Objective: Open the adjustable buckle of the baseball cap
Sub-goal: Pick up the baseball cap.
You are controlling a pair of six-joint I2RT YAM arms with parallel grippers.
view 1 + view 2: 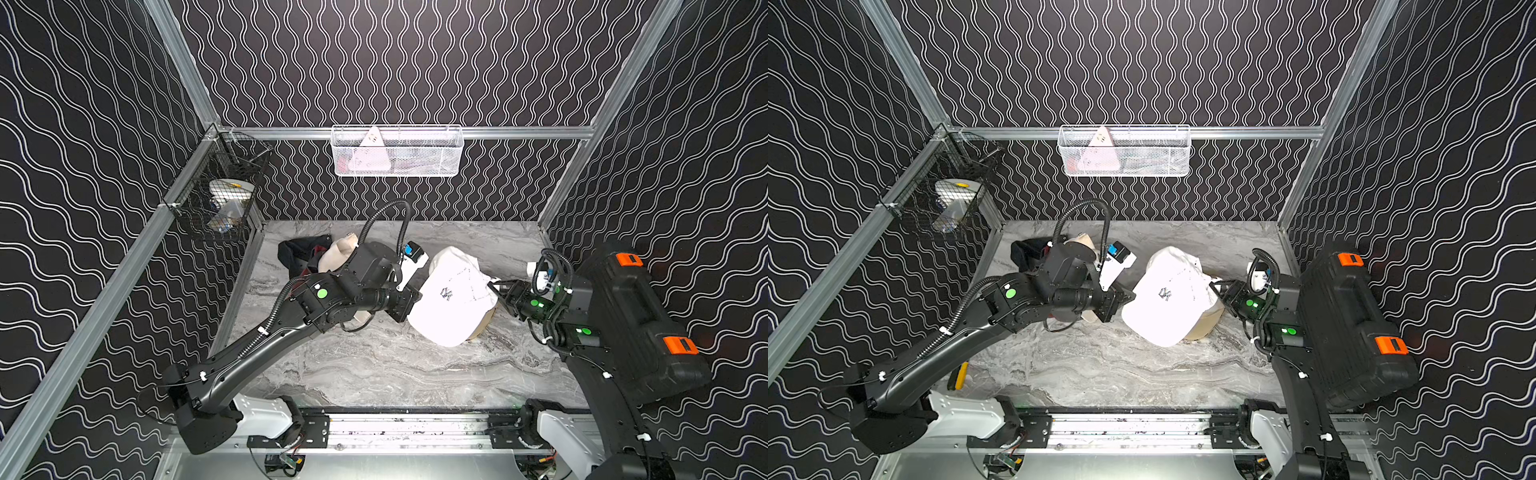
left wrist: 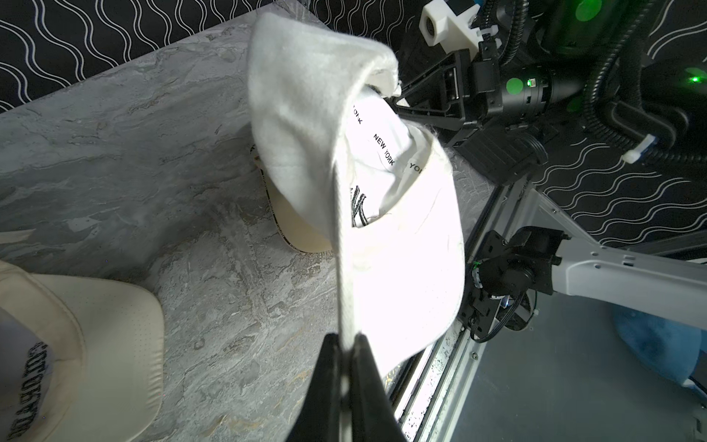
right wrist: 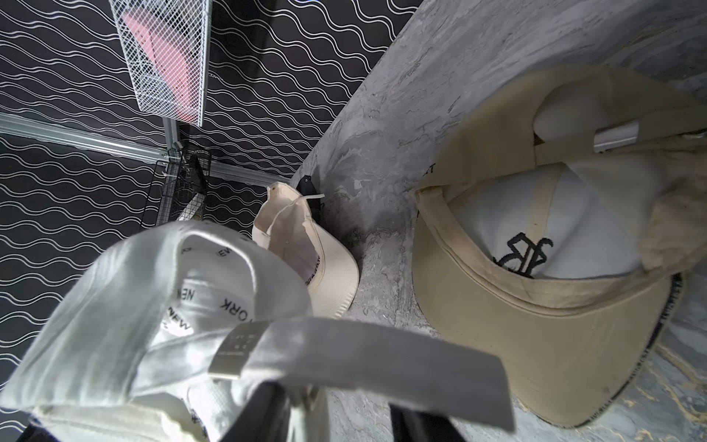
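**White cap pinched by its brim, buckle turned to the right arm**

The left arm point(image 1: 257, 345) reaches in from 7 o'clock. The left fingers point(image 2: 331, 386) are clamped tight on the brim of the cap point(image 1: 453, 299). The cap is tilted just toward 3 o'clock of the table point(image 1: 374, 365) centre, overlapping a tan cap point(image 1: 484, 326). The right arm point(image 1: 532, 305) comes from 4 o'clock. The right fingers point(image 3: 264, 413) stand apart at the strap point(image 3: 363, 356), near the buckle point(image 3: 237, 350). Whether they touch it is unclear, as their tips are cut off. In both top views the crown hides the buckle.

My left arm point(image 1: 266, 332) stretches from lower left to frame centre, and my left gripper point(image 2: 346, 338) is pinched tight on the white cap point(image 2: 401, 268). My right gripper point(image 1: 496, 287), centre right, has its jaws parted.
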